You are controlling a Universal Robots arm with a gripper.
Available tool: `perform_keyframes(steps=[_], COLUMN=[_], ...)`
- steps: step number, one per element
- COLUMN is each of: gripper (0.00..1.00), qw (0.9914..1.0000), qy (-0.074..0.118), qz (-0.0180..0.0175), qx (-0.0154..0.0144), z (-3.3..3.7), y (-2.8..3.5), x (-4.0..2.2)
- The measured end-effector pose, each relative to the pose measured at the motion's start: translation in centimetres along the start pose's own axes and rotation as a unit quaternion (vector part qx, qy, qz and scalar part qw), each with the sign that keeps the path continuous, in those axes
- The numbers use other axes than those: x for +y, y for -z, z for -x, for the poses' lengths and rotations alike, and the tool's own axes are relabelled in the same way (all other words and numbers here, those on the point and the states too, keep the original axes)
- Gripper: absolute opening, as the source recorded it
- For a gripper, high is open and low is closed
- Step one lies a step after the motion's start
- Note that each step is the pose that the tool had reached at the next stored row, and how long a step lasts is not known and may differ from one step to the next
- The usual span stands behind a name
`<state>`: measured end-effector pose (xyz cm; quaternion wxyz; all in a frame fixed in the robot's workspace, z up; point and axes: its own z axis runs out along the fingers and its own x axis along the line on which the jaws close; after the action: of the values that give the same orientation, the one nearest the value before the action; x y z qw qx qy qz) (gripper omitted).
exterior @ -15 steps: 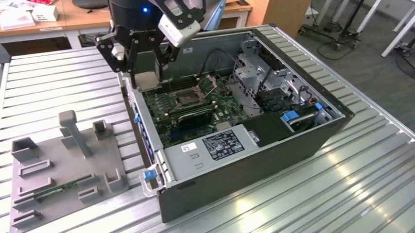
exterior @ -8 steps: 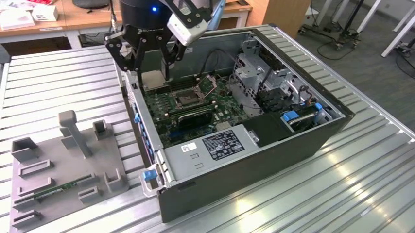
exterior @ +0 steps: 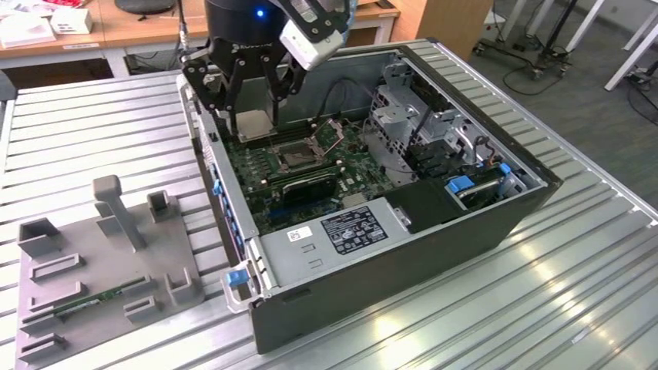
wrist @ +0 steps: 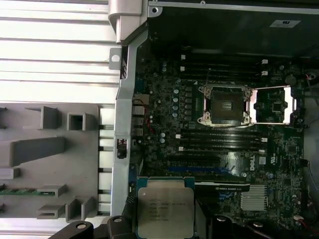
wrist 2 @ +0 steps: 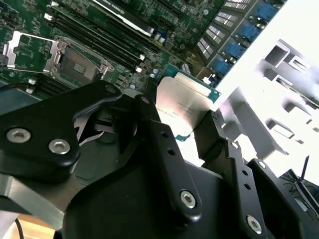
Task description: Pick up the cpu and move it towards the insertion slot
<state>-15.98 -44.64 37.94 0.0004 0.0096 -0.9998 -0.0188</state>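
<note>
My black two-finger gripper (wrist 2: 180, 125) is pinching the cpu (wrist 2: 183, 102), a small flat square chip w/ a pale silver face and a thin greenish rim. One finger sits on each of two opposite edges, so the chip is up in the air. In the exterior view it hangs inside the open dark-grey computer case (exterior: 432, 231), by the case wall on the exterior view's left, above the green circuit board (exterior: 350, 181).

The insertion slot (exterior: 296, 156), a square socket w/ a dark middle and a silver metal frame, is not under the chip. From the gripper it lies toward the exterior view's right & closer to that camera, lower down on the board. In the first wrist view, long black memory slots (wrist: 219, 142) lie between chip & socket. The socket's silver lid (wrist: 271, 104) is flipped open to one side, so I think the hole is free. Chip & slot are apart, not touching.
</note>
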Motion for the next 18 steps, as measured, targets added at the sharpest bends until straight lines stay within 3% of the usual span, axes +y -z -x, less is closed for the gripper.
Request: perform_keyframes(steps=[18], gripper=[0.55], qw=[1.00000], qy=[0.000], qz=[0.0000], qx=[0.0000], z=[3.14], y=[0.00], x=[-0.06])
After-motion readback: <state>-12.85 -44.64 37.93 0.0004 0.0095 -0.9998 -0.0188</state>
